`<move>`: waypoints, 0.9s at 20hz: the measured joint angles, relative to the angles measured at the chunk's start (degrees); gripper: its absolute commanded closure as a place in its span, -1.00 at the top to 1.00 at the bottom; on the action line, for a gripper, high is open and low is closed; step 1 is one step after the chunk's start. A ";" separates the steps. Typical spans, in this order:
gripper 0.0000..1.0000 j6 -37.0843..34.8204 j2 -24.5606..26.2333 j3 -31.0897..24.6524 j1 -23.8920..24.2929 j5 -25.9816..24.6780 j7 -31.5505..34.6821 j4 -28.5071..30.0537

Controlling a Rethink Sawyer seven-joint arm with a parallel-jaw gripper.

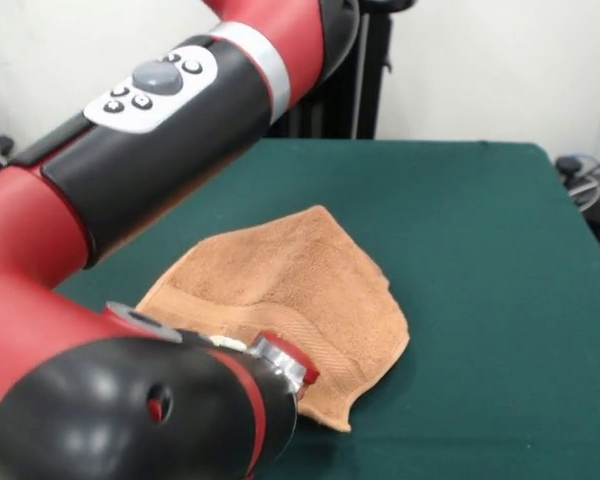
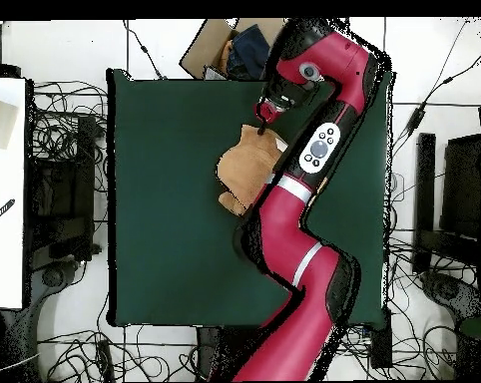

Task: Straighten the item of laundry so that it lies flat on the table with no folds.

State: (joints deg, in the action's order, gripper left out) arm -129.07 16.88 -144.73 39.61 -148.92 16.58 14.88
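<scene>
I can't tell if my tool (image 2: 262, 116) grips the towel (image 1: 285, 290); dragging could bunch its folded near corner across the desk (image 1: 480, 250)

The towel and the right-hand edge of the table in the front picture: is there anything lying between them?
Nothing: in the front view, only bare green table stretches from the towel to that edge.

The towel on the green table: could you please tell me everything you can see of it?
The towel is a small orange-tan terry-cloth hand towel with a woven band near its front edge. It lies crumpled on the green table, not flat: a fold runs across it and its front right corner curls under. The robot arm reaches over it and hides its front left part. The overhead view shows it partly under the arm, toward the table's far side.
</scene>
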 measured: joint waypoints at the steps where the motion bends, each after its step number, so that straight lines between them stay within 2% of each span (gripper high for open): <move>1: -1.00 -0.34 -0.48 0.97 0.02 1.33 0.40 0.56; 11: -1.00 -3.72 -5.49 10.18 -0.01 11.50 4.03 4.13; 18: -1.00 -3.79 -7.02 15.06 0.06 18.04 6.33 5.58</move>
State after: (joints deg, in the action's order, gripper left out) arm -132.86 9.86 -129.67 39.67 -130.89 22.91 20.46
